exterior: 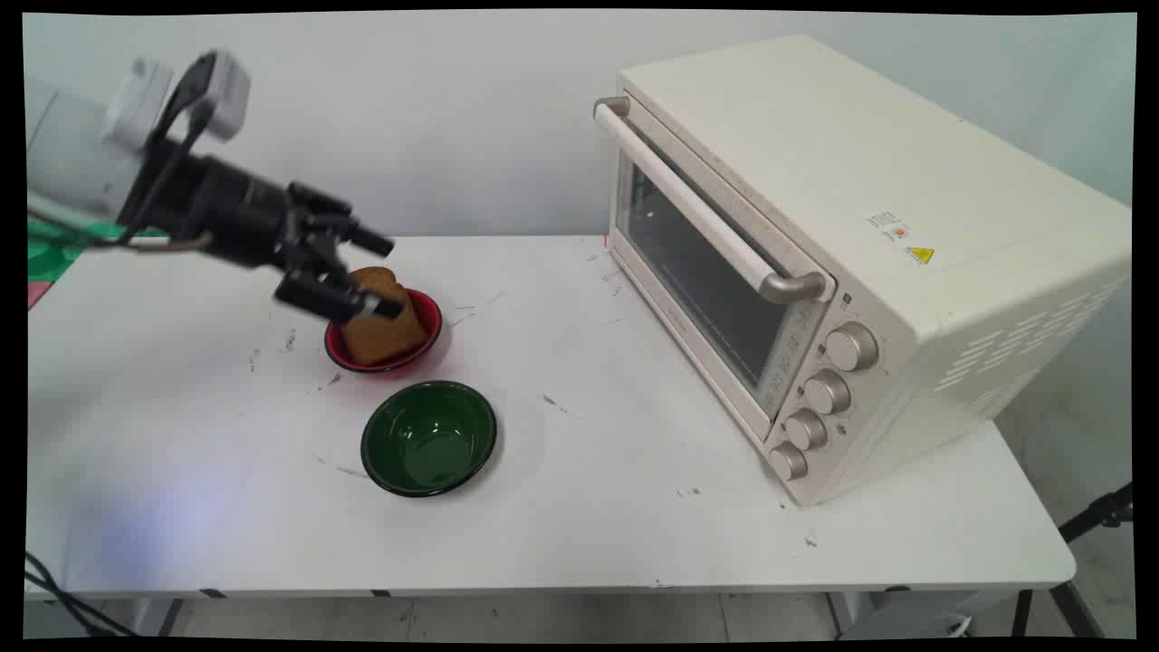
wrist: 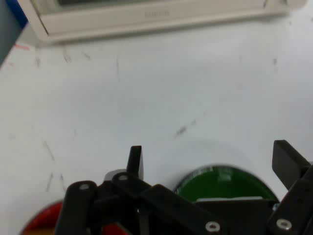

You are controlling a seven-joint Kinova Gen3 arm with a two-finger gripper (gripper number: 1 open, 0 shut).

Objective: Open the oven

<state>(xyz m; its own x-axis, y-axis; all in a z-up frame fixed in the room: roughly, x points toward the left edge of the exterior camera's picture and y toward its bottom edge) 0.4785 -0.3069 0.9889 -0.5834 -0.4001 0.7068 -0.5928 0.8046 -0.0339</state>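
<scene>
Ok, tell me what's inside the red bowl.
A slice of brown toast stands tilted in the red bowl, leaning toward its left rim. The open gripper overlaps the slice's upper left. The bowl's floor beneath the toast is covered.

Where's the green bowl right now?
In the main view the green bowl sits left of centre on the table, just in front of the red bowl holding toast.

Even, bright light with soft shadows on the table (exterior: 634, 507); the arm (exterior: 81, 154) looks motion-blurred.
</scene>
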